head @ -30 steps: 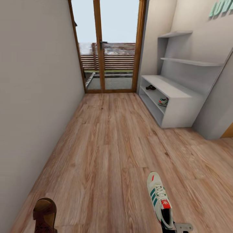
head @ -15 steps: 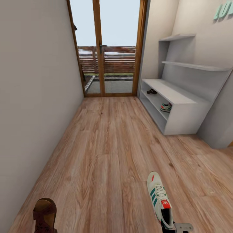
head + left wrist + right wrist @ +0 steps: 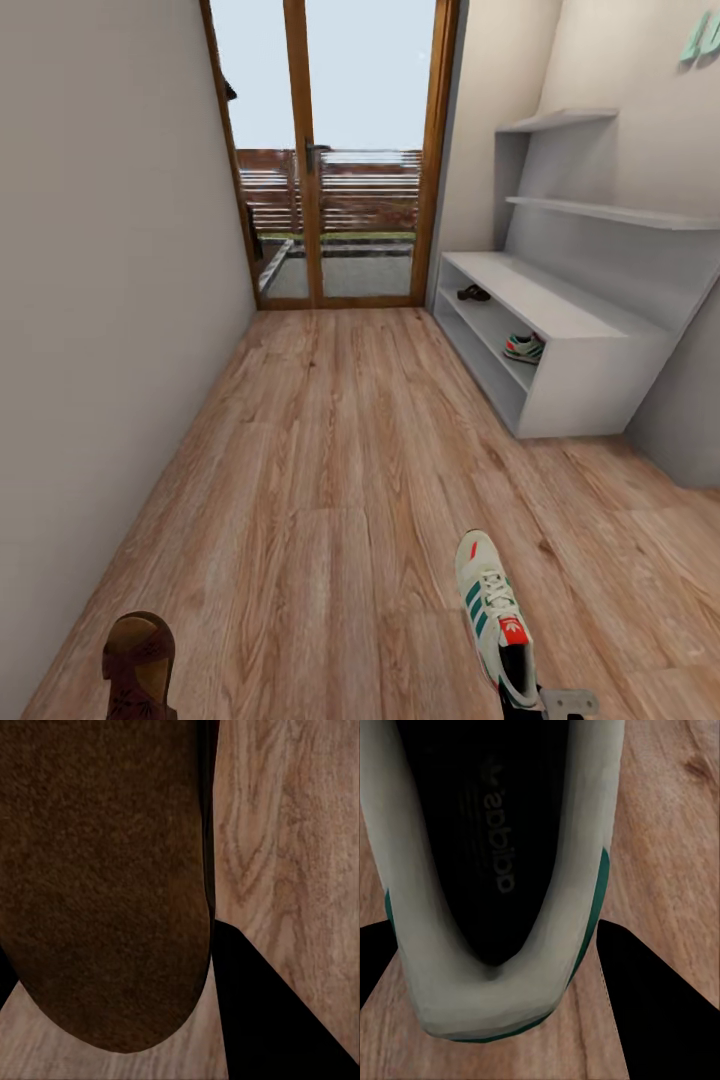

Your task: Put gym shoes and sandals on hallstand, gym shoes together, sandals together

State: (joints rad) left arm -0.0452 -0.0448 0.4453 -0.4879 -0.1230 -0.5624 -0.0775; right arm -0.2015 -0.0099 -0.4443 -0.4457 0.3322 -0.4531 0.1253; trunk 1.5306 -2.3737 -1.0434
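One cream gym shoe (image 3: 493, 620) with green stripes hangs low at the right of the head view, heel toward me, and my right gripper (image 3: 545, 702) is shut on its heel. In the right wrist view that shoe's opening (image 3: 499, 870) sits between the dark fingers (image 3: 652, 1012). A dark brown sandal (image 3: 138, 665) hangs at the lower left; in the left wrist view its sole (image 3: 105, 885) lies against a finger (image 3: 270, 1020), the left gripper shut on it. The pale grey hallstand (image 3: 545, 305) stands ahead on the right, holding the other sandal (image 3: 473, 293) and the other gym shoe (image 3: 525, 348) on its shelves.
The wood-plank corridor floor (image 3: 340, 450) runs ahead to a glazed wooden door (image 3: 330, 170). A plain wall (image 3: 100, 300) bounds the left side. Two upper wall shelves (image 3: 600, 212) hang above the hallstand's bench.
The whole head view has shifted, so the camera has moved: the hallstand and door sit lower in the picture, the hallstand also further right. Both held shoes keep their places in the view.
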